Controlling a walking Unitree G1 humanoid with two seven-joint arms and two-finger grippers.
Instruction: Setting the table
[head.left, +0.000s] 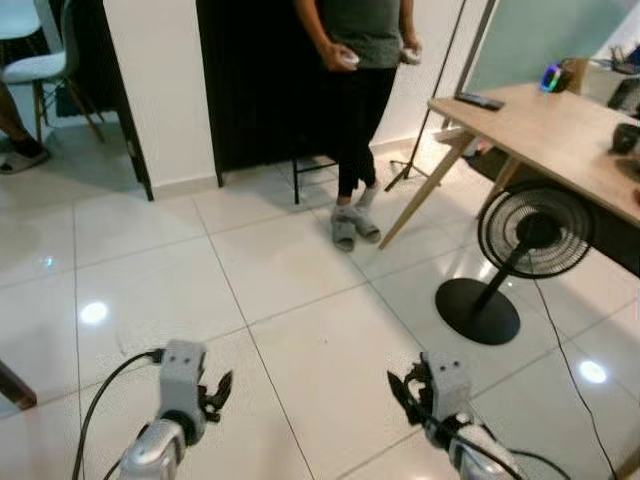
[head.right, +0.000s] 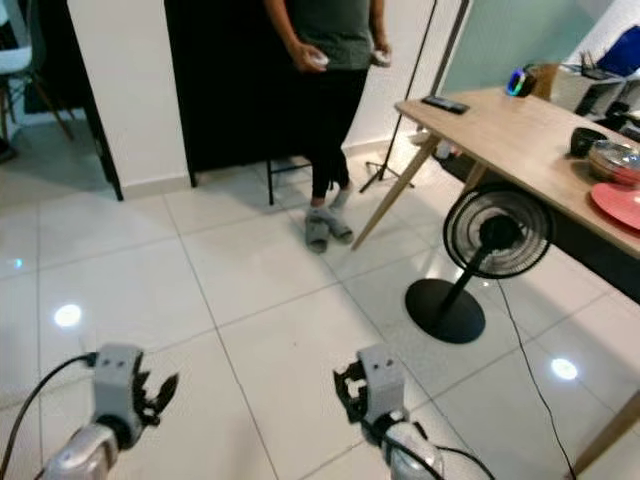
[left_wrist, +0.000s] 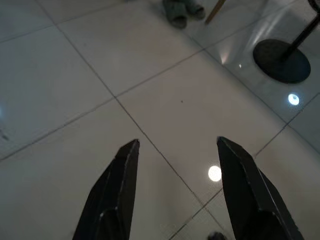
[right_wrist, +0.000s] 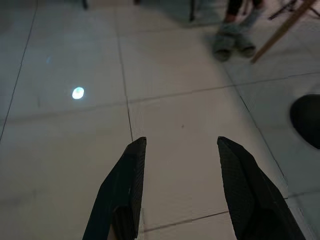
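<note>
A white tiled floor (head.left: 300, 290) spreads ahead, and the wooden table (head.right: 520, 140) stands off to the robot's right, beside a person (head.left: 360, 110) by the wall. A black fan (head.right: 480, 250) stands on the floor just in front of the table. On the tabletop sit a red plate (head.right: 618, 205), a metal bowl (head.right: 612, 158) and a dark cup (head.right: 585, 138) (the things for setting, I judge). The left gripper (head.left: 214, 392) and right gripper (head.left: 404, 392) hang low over the tiles, fingers spread wide, holding nothing. This looks like the approach; next the robot must turn right and step past the fan.
</note>
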